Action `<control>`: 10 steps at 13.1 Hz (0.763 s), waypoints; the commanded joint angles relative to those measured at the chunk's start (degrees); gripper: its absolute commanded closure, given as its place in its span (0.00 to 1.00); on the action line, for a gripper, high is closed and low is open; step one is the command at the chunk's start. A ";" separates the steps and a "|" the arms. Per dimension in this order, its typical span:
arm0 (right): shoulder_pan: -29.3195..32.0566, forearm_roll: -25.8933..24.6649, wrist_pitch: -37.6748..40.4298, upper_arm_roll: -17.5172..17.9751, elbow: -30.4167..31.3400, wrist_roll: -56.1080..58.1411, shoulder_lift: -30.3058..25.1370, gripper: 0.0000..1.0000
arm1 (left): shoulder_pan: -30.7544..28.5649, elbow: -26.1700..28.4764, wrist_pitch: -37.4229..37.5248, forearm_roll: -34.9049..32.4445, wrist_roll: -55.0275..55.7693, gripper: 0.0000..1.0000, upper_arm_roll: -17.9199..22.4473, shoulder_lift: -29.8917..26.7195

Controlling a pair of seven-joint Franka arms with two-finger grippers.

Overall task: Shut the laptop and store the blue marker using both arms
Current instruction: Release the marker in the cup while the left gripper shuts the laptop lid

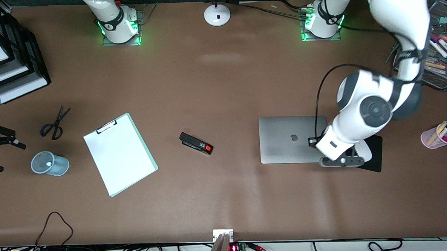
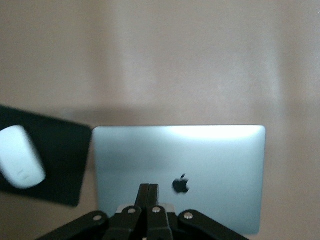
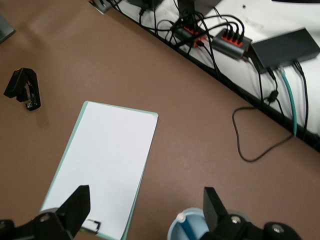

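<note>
The silver-grey laptop (image 1: 288, 139) lies closed, apple logo up, toward the left arm's end of the table. It also shows in the left wrist view (image 2: 210, 160). My left gripper (image 1: 338, 157) (image 2: 148, 192) is shut and empty high above the lid's edge next to the mouse pad. The blue marker (image 3: 189, 231) stands white tip up in a blue mesh cup (image 1: 49, 163) (image 3: 196, 227) toward the right arm's end. My right gripper (image 1: 6, 155) (image 3: 145, 207) is open and empty above the table beside that cup.
A clipboard (image 1: 120, 153), scissors (image 1: 55, 123) and a black stapler (image 1: 196, 143) lie mid-table. A black mouse pad (image 1: 375, 154) with a white mouse (image 2: 20, 157) adjoins the laptop. A pink pen cup (image 1: 435, 137), a mesh marker tray (image 1: 444, 48), paper trays (image 1: 5, 55) and a lamp base (image 1: 217, 14) ring the edges.
</note>
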State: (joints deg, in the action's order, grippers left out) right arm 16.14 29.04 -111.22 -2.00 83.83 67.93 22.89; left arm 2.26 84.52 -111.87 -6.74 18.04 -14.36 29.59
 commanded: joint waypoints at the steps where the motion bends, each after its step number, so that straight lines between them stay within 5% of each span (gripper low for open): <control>1: -2.41 -6.25 4.59 -0.19 1.16 -14.24 -4.41 0.00 | -1.73 -0.67 7.51 -0.82 -2.12 1.00 -0.84 -4.70; 4: -6.46 -13.38 7.93 -0.02 1.16 -28.77 -8.63 0.00 | -1.73 -0.67 14.89 -0.55 -2.39 0.92 -0.76 -10.33; 5: -7.60 -15.66 9.86 0.07 1.16 -34.38 -9.95 0.00 | -1.73 -0.58 17.97 -0.55 -2.48 0.65 -0.76 -12.35; 6: -8.92 -17.60 12.05 0.07 1.16 -41.05 -11.10 0.00 | -1.82 -0.49 20.09 -0.46 -3.44 0.23 -0.84 -14.11; 7: -10.23 -19.27 13.64 0.07 1.33 -46.34 -11.80 0.00 | -1.73 -0.58 21.24 -0.03 -4.75 0.00 -0.84 -15.78; 10: -13.14 -23.23 16.73 0.07 3.08 -56.03 -15.40 0.00 | -4.18 -0.58 24.76 1.72 -8.26 0.00 -0.84 -19.30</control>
State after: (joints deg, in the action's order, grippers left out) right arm 4.67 8.25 -95.89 -1.64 84.34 17.51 10.70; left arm 0.73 83.02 -88.76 -6.58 13.64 -14.76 12.84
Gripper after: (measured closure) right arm 0.000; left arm 0.524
